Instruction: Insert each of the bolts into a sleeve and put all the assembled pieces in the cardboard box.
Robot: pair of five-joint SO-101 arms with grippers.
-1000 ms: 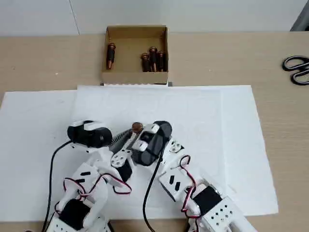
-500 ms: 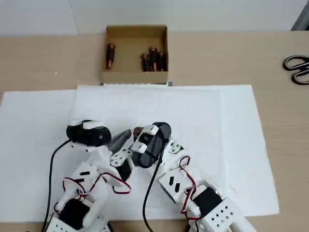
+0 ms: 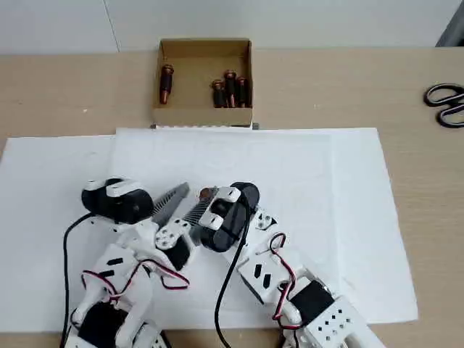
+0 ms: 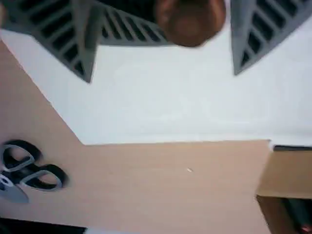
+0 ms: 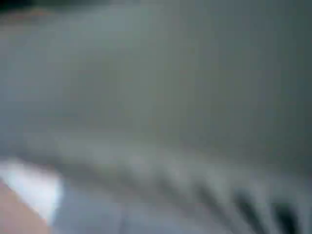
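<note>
A copper-coloured piece (image 3: 206,193) sits at the tip of my right gripper (image 3: 210,201), which looks shut on it above the white paper (image 3: 312,188). My left gripper (image 3: 190,197) is just to its left, open, its grey fingers (image 4: 73,39) spread wide. In the left wrist view the copper-coloured piece (image 4: 190,19) shows between and beyond those fingers, untouched by them. The cardboard box (image 3: 203,116) stands at the far edge of the paper. It holds one assembled piece (image 3: 166,83) at its left and three more (image 3: 230,89) at its right.
Black-handled scissors (image 3: 446,103) lie on the bare wooden table at the far right, also visible as scissors (image 4: 29,168) from the left wrist. A corner of the box (image 4: 285,195) shows there too. Both arms crowd the near middle of the paper.
My left arm has pulled back to the left, away from the copper piece, and its fingers now stand apart from it. The right arm has stayed put with the piece.
</note>
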